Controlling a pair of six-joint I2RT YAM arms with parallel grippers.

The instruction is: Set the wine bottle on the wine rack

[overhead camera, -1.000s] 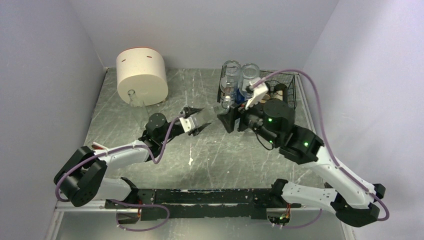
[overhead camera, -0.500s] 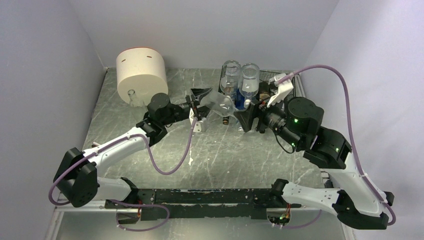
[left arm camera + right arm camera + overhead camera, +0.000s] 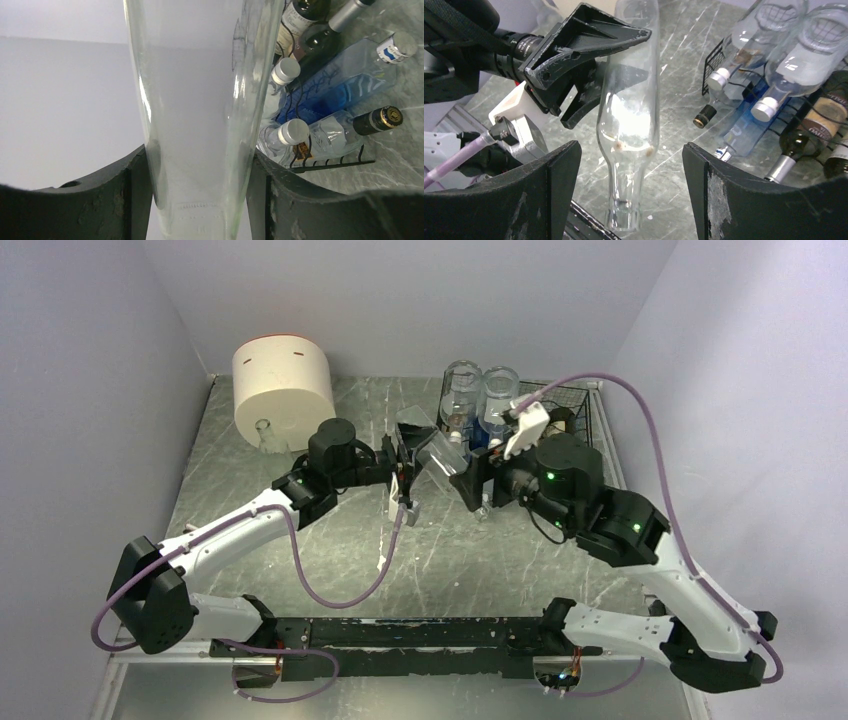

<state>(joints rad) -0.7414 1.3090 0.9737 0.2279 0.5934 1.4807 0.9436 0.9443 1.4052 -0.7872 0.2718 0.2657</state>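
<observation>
Top external view: two white and black robot arms extend from the bottom of the frame and meet at centre, above a grey marbled bench [image 3: 440, 540]. The left end effector [image 3: 408, 452] is clamped on a clear empty glass wine bottle [image 3: 440, 452]. The bottle is held tilted off the bench, just left of the black wire wine rack [image 3: 590, 415] in the upper right. Several stored bottles [image 3: 462, 380] lie in the rack. The right end effector [image 3: 478, 480] faces the held bottle from the right. A cream cylindrical container [image 3: 283, 390] stands at the upper left, well apart from the rack.

Left wrist view: the bottle's glass body fills the centre, pinched between two dark fingers [image 3: 132, 200]. At the right edge the rack shows, holding a blue glass bottle [image 3: 345, 82] and clear ones with white caps.

Right wrist view: the right end effector's fingers [image 3: 559, 195] stand wide apart at the lower corners. The bottle's neck hangs between them, touching neither. At the upper left, the left end effector grips the bottle's body.
</observation>
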